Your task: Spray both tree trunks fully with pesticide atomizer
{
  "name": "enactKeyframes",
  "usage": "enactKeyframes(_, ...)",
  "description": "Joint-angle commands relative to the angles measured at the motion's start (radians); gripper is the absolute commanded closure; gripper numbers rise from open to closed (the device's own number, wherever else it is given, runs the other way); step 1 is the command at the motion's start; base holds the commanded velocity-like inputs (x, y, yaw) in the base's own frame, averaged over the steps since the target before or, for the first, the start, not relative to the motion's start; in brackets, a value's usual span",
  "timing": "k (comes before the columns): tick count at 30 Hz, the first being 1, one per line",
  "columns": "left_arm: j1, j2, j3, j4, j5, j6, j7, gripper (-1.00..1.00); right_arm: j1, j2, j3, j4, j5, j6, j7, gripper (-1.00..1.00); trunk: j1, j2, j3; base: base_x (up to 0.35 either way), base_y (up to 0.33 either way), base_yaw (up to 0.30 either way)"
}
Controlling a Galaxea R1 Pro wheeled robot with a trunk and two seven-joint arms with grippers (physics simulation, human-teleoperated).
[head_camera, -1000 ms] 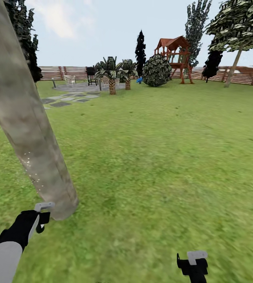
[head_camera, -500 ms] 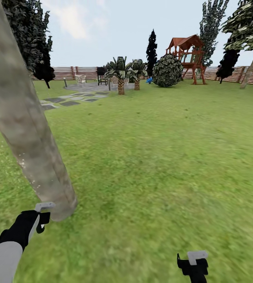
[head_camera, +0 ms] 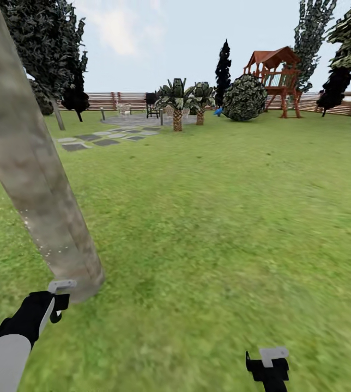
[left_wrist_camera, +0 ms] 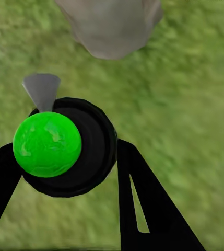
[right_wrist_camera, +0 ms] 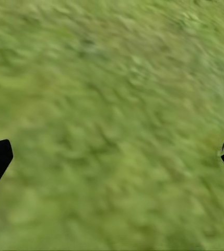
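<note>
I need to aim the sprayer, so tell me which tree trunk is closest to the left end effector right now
The thick mottled beige-grey trunk rising just beside the left end effector. The other trunks stand far back by the fence.

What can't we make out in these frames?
- Trunk: its upper part and crown are cut off by the head view's top edge, and its far side is hidden by the trunk itself.
- Spray cover: the pale specks on the bark are too small to judge in the head view.
- Atomizer: in the left wrist view, its green ball hides the body beneath.
- Right gripper: the head view's bottom edge cuts off its arm.
</note>
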Motion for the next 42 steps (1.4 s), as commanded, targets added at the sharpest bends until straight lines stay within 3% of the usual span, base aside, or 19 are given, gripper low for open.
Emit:
enactKeyframes(1,0.0,0.0,0.0,0.0,0.0,0.0,0.0,1.0,0.0,0.0,0.0,0.0,0.0,0.0,0.0,-1.0,0.0,0.0,0.0,0.196,-0.223,0.276)
enactKeyframes(11,-0.001,-0.001,0.001,-0.004,0.004,0.001,-0.003,1.0,0.0,0.0,0.0,0.0,0.0,0.0,0.001,-1.0,0.0,0.0,0.0,0.176,-0.109,0.268)
enactKeyframes(17,-0.03,0.011,-0.002,-0.032,0.004,0.02,-0.015,1.0,0.0,0.0,0.0,0.0,0.0,0.0,0.002,-1.0,0.0,0.0,0.0,0.001,-0.001,0.027)
enactKeyframes(21,-0.096,0.0,-0.013,-0.087,0.004,0.124,-0.022,1.0,0.0,0.0,0.0,0.001,0.0,0.0,0.002,-1.0,0.0,0.0,0.0,0.0,0.0,0.0)
enactKeyframes(24,-0.125,0.046,-0.021,-0.1,0.001,0.142,-0.04,1.0,0.0,0.0,0.0,0.0,0.0,0.001,0.001,-1.0,0.0,0.0,0.0,0.0,0.0,0.0)
enactKeyframes(25,-0.126,0.07,-0.021,-0.1,0.002,0.143,-0.061,1.0,0.0,0.0,0.0,0.001,0.0,0.001,0.002,-1.0,0.0,0.0,0.0,0.0,0.0,0.0)
enactKeyframes(27,-0.123,0.094,-0.023,-0.102,-0.001,0.143,-0.121,1.0,0.0,0.0,0.0,0.0,0.0,0.002,0.002,-1.0,0.0,0.0,0.0,0.0,0.0,0.0)
enactKeyframes(33,-0.139,0.067,-0.082,-0.122,0.0,0.155,-0.14,1.0,0.0,0.0,0.0,0.0,0.0,0.002,0.002,-1.0,0.0,0.0,0.0,0.0,0.0,0.0)
enactKeyframes(37,-0.146,0.088,-0.086,-0.171,-0.005,0.224,-0.142,1.0,0.0,0.0,0.0,0.0,0.0,0.002,0.002,-1.0,0.0,0.0,0.0,0.0,0.0,0.0)
enactKeyframes(39,-0.142,0.124,-0.086,-0.176,-0.004,0.228,-0.143,1.0,0.0,0.0,0.0,0.0,0.0,0.002,0.002,-1.0,0.0,0.0,0.0,0.0,0.0,0.0)
enactKeyframes(42,-0.133,0.138,-0.088,-0.178,-0.004,0.227,-0.142,1.0,0.0,0.0,0.0,0.0,0.0,0.002,0.002,-1.0,0.0,0.0,0.0,0.0,0.0,0.0)
